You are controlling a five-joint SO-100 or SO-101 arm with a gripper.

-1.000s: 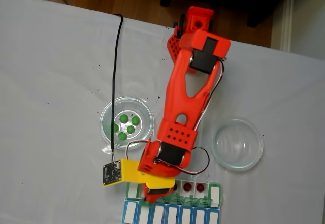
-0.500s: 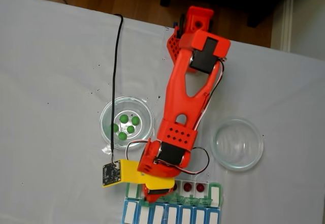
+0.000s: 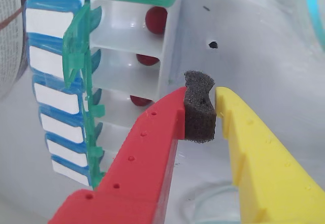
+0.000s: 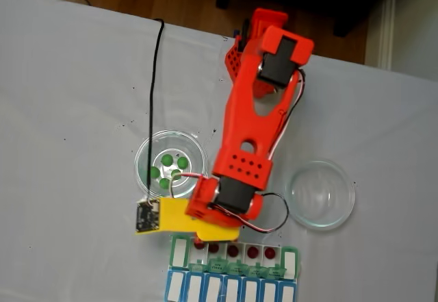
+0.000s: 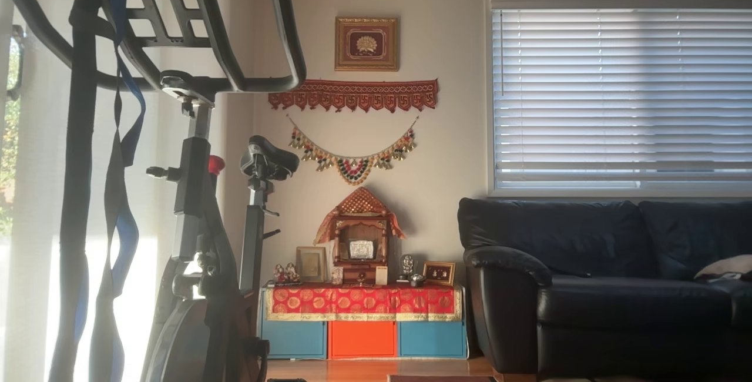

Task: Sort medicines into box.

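In the fixed view the box (image 4: 291,261) lies at the near table edge, its green-lidded row open and several dark red medicines (image 4: 252,252) resting one to a compartment. Several green medicines (image 4: 168,159) sit in the left glass dish (image 4: 170,133). My gripper (image 4: 209,235) hovers just above the box's left end. In the wrist view the gripper (image 3: 202,96) is shut, red and yellow fingers pressed on their black foam pad, holding nothing. Behind it the box (image 3: 165,56) shows three red pills (image 3: 156,19) in neighbouring cells.
An empty glass dish (image 4: 352,194) stands right of the arm. A black cable (image 4: 155,96) runs from the wrist camera board up across the grey cloth to the table's far edge. The other view faces a living room with an exercise bike (image 5: 194,194) and sofa (image 5: 605,276).
The arm has drawn back and up from the box's left compartments. More red pills now show in cells the gripper covered before. The dishes have not moved.
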